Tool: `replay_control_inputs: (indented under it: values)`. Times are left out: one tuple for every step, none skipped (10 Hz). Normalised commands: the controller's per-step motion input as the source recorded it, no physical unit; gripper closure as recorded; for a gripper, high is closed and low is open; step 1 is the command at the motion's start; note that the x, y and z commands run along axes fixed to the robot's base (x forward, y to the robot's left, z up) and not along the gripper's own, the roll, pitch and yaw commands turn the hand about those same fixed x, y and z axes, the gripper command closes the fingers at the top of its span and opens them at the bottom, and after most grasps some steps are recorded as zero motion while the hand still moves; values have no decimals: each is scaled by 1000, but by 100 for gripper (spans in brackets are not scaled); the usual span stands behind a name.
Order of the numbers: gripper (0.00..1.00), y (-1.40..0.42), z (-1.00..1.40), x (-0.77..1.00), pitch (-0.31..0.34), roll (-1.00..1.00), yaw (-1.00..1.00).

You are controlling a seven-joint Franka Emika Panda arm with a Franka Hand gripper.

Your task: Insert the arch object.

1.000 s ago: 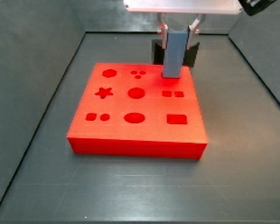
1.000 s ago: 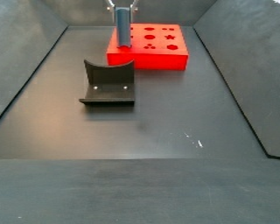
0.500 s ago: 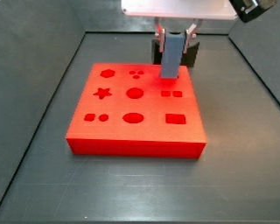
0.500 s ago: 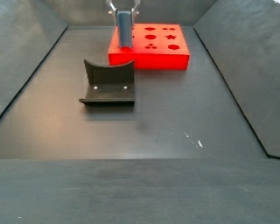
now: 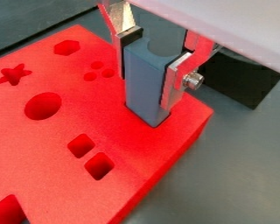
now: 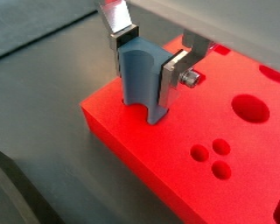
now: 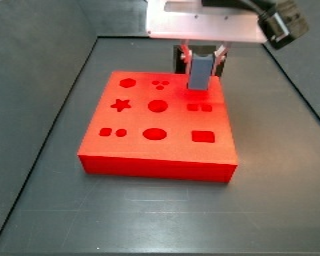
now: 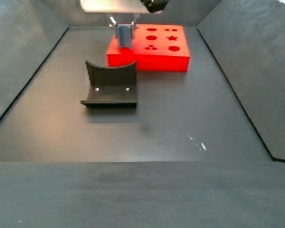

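Note:
The arch object (image 5: 146, 77) is a steel-blue slab held upright between the silver fingers (image 5: 178, 77) of my gripper (image 5: 152, 68), which is shut on it. Its lower end meets the red board (image 5: 60, 131) close to a corner, and how deep it sits cannot be told. In a wrist view the arch object (image 6: 140, 74) shows a curved notch at its lower end, just at the board's top (image 6: 224, 114). In one side view the gripper (image 7: 200, 58) (image 8: 122, 25) hangs over the board's far right part with the arch object (image 7: 200, 74) (image 8: 124, 36) under it.
The red board (image 7: 156, 125) has several cut-out holes: a star, circles, squares, a hexagon. The dark fixture (image 8: 109, 85) stands on the floor in front of the board (image 8: 163, 53). Sloping dark walls ring the floor.
My gripper has come down with the arch object. Less of the slab now shows above the red board. The board has shifted slightly, and the fixture has not moved.

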Motion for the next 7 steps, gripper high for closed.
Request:
replay_control_inputs:
  values:
    - [100,0,-237,-526,-76,134,-163]
    - [100,0,-231,-251,-97,76,-43]
    - [100,0,-220,-57,-86,1,0]
    - [100,0,-406,31,-91,0,-14]
    - [100,0,-357,0,-81,6,-14]
    - [100,0,0,0,0,10,0]
    - [100,0,0,0,0,0,0]
